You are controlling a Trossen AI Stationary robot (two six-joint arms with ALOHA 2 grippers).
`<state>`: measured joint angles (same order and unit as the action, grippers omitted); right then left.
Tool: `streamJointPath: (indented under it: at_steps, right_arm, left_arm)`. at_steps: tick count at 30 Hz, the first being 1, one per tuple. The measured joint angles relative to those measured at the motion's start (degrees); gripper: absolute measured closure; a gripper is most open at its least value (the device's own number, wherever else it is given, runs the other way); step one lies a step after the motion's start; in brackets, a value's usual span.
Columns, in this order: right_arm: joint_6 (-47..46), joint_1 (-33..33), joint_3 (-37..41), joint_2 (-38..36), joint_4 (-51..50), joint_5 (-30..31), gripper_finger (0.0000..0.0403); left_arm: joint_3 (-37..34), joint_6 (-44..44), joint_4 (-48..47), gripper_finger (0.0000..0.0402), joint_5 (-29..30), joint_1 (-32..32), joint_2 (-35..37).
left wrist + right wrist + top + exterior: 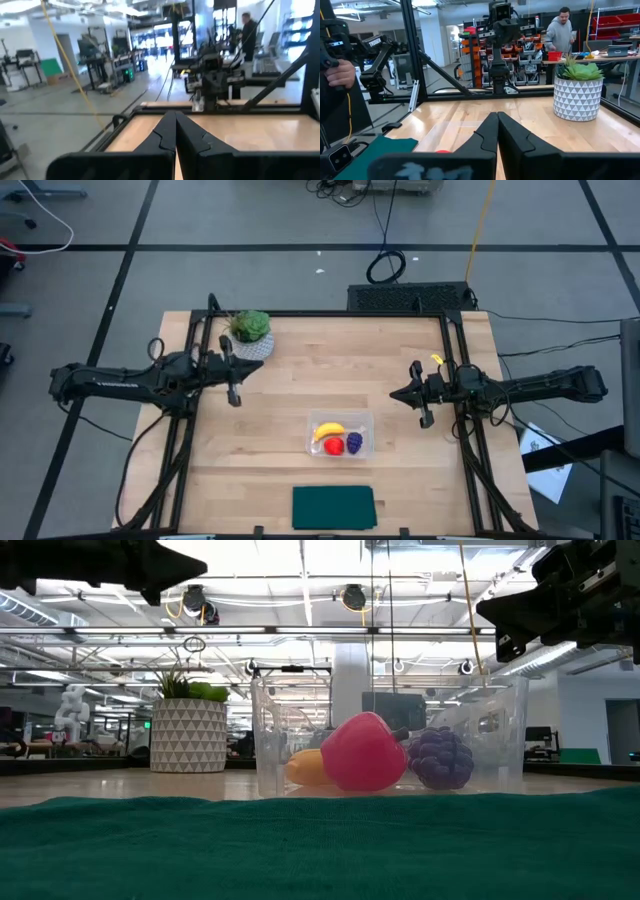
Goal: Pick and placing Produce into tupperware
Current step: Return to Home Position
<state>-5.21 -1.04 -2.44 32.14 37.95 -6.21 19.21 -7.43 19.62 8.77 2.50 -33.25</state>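
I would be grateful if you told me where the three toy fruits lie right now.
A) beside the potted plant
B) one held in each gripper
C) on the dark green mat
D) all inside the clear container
D: the high view shows the banana, the red fruit and the grape bunch all lying within the walls of the clear container.

Pale wood, clear plastic, green cloth.
The surface (300, 370) is light, matt wood; the tupperware (490, 730) is clear, glossy plastic. The red round fruit (362, 752) looks smooth and shiny, the grape bunch (440, 758) knobbly, and the mat (300, 850) is matt, cloth-like.
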Motion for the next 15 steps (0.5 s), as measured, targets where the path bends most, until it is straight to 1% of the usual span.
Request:
streamJointPath:
  at_steps: [3, 7, 9, 12, 15]
  right_arm:
    - [0.04, 0.0, 0.0, 0.0, -0.02, -0.01, 0.0403]
    - [0.31, 0.0, 0.0, 0.0, -0.02, -0.07, 0.0403]
    - [0.44, 0.0, 0.0, 0.0, -0.02, -0.09, 0.0403]
    - [0.39, 0.0, 0.01, 0.0, -0.02, -0.11, 0.0403]
    - [0.35, 0.0, 0.0, 0.0, -0.02, -0.79, 0.0403]
  left_arm:
    - [-2.02, -0.22, 0.32, 0.0401, -2.06, 0.0, 3.17]
    - [-3.95, -0.99, -0.23, 0.0401, -10.9, 0.0, 5.68]
    - [-4.33, -0.58, -0.58, 0.0401, -13.76, -0.04, 5.98]
    - [-4.99, -0.84, -1.71, 0.0401, -13.63, -0.15, 5.98]
    - [-5.86, -3.01, -2.32, 0.0401, -13.29, -0.45, 5.98]
